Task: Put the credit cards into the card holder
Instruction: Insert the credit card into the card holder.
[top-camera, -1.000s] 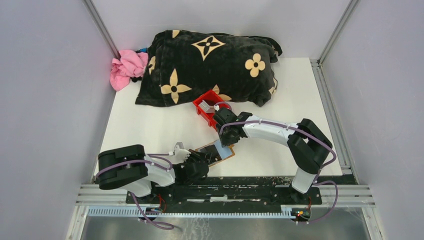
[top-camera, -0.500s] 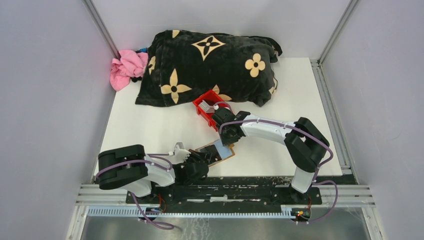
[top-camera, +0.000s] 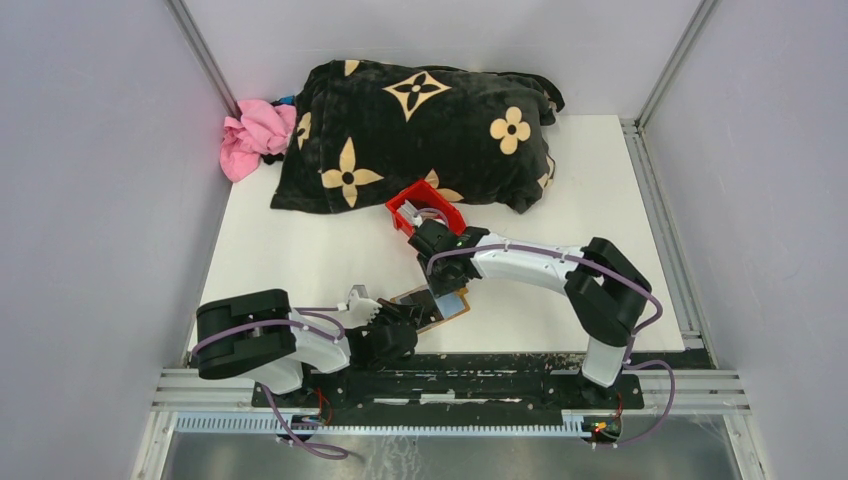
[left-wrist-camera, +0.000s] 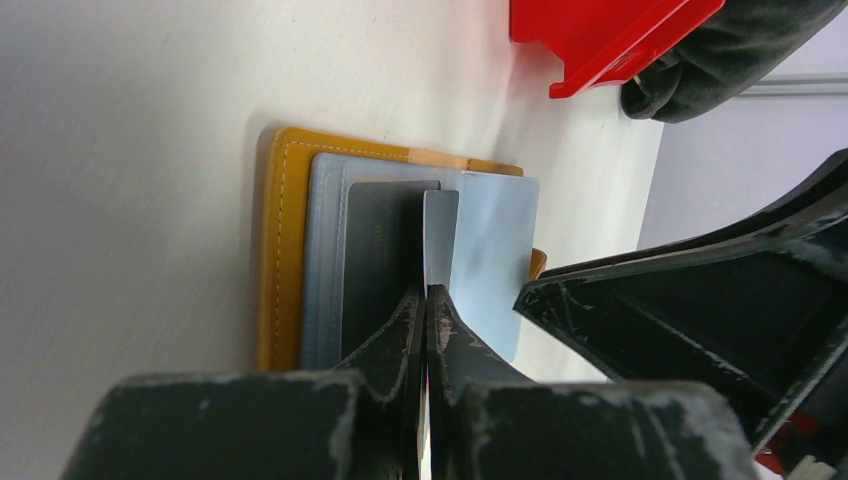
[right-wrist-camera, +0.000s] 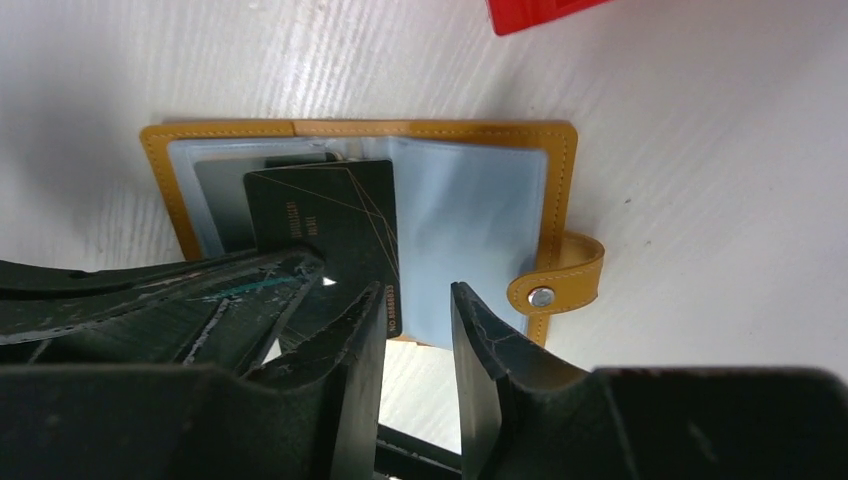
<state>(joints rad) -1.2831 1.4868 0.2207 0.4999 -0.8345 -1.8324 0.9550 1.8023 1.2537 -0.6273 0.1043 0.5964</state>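
The tan card holder (top-camera: 448, 306) lies open near the table's front edge, pale clear pockets up. It also shows in the left wrist view (left-wrist-camera: 283, 250) and the right wrist view (right-wrist-camera: 470, 200). My left gripper (left-wrist-camera: 427, 292) is shut on a dark credit card (right-wrist-camera: 325, 235), held on edge with its tip at the holder's left pocket. A grey card (right-wrist-camera: 220, 200) sits in that pocket. My right gripper (right-wrist-camera: 418, 310) is open and empty just above the holder's middle, beside the held card. In the top view the left gripper (top-camera: 408, 318) and right gripper (top-camera: 442, 285) meet over the holder.
A red bin (top-camera: 420, 208) stands just behind the right gripper. A black blanket with tan flowers (top-camera: 420, 130) fills the back of the table, with a pink cloth (top-camera: 255, 135) at its left. The metal rail of the arm bases (top-camera: 450, 385) runs along the front.
My right gripper has shifted a little left, still over the holder. The left arm and the card have not moved.
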